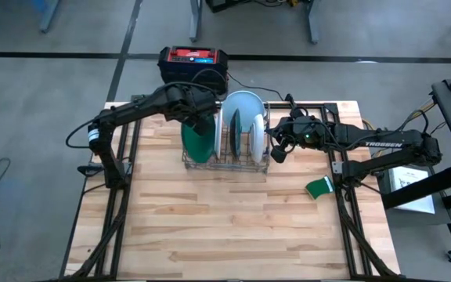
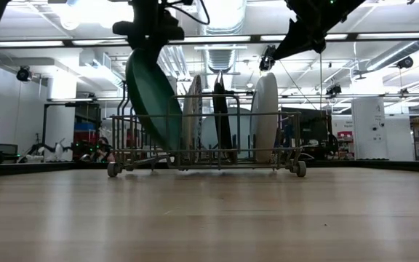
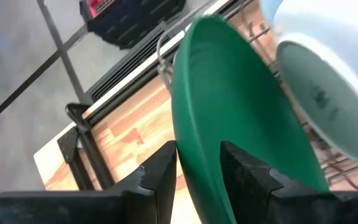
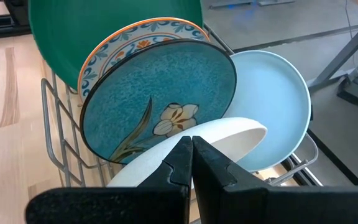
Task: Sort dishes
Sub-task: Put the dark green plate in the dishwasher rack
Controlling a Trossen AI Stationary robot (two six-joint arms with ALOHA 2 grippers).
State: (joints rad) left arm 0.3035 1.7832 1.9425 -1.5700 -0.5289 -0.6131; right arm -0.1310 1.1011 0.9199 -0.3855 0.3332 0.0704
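Note:
A grey wire rack point(image 1: 225, 160) stands on the table's far half with plates on edge in it. These are a teal plate with a light flower point(image 4: 160, 99), a plate with an orange-and-blue patterned rim point(image 4: 107, 50), a white plate point(image 2: 265, 116) and a pale blue plate point(image 4: 278, 99). The large dark green plate point(image 2: 151, 94) leans at the rack's left end, and my left gripper point(image 3: 199, 149) is shut on it. My right gripper point(image 4: 191, 146), shut, is at the rack's right end, right above the white plate's upper rim point(image 4: 229, 134). My left gripper pinches the green plate's upper rim point(image 3: 201, 165) between its two fingers, one on each face, coming from above. The plate is tilted toward the table's left, its lower edge point(image 2: 167, 142) down inside the rack. My right gripper's shut fingers are at the white plate's upper rim; whether they touch it I cannot tell.
A small green sponge-like thing point(image 1: 318, 188) lies on the table's right side, near the right arm's base. A black and red box point(image 1: 193, 61) sits on the floor beyond the far edge. The near half of the wooden table point(image 1: 225, 235) is bare.

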